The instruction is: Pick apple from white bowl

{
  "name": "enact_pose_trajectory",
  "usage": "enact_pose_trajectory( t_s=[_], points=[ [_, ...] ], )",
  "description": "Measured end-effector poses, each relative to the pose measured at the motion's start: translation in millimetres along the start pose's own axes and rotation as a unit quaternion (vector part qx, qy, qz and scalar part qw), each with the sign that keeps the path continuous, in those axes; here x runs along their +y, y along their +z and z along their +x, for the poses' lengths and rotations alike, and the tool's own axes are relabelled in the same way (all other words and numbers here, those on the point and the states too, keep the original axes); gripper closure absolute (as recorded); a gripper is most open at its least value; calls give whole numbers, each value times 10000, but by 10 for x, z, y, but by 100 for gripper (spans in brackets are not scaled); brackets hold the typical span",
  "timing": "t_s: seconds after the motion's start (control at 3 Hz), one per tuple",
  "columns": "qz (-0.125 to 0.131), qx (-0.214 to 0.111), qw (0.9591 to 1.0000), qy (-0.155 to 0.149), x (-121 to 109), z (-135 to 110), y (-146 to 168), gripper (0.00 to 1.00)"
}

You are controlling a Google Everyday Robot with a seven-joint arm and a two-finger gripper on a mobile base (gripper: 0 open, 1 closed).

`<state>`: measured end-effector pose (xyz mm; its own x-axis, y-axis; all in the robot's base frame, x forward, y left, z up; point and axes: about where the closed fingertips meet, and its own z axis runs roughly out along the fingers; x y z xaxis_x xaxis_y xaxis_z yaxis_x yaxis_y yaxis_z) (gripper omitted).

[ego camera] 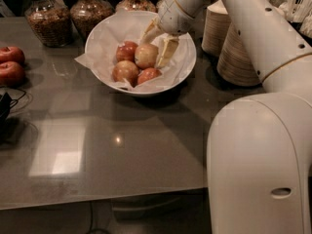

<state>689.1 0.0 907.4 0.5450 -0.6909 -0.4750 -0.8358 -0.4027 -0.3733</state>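
Note:
The white bowl (187, 65), lined with crinkled white paper, stands at the back middle of the grey table. Several apples lie in it. The yellow-tan apple (145, 56) with a red blush sits highest, above a redder apple (126, 72) and another (149, 74). My gripper (153, 53) reaches down into the bowl from the upper right. The fingers are beside the apple, on its right, and the gripper is shut.
Two glass jars (46, 21) of brown food stand behind the bowl at the left. Two deep-red apples (10, 65) lie at the left edge, with black cables (6, 108) below them. Stacked tan bowls (234, 52) stand at the right. My white base (258, 165) fills the lower right.

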Motion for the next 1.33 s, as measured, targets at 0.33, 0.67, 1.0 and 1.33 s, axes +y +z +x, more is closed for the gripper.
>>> enact_pose_trajectory(
  t_s=[0.33,0.67,1.0,1.33],
  points=[
    [33,-159,9996,-235,-64,-151,-35,100],
    [150,-281,9991,-268,-94,-163,-107,100],
    [304,-348,9986,-259,-96,-139,-213,100],
    [651,-315,9967,-355,-49,-189,-507,100]
  ],
)
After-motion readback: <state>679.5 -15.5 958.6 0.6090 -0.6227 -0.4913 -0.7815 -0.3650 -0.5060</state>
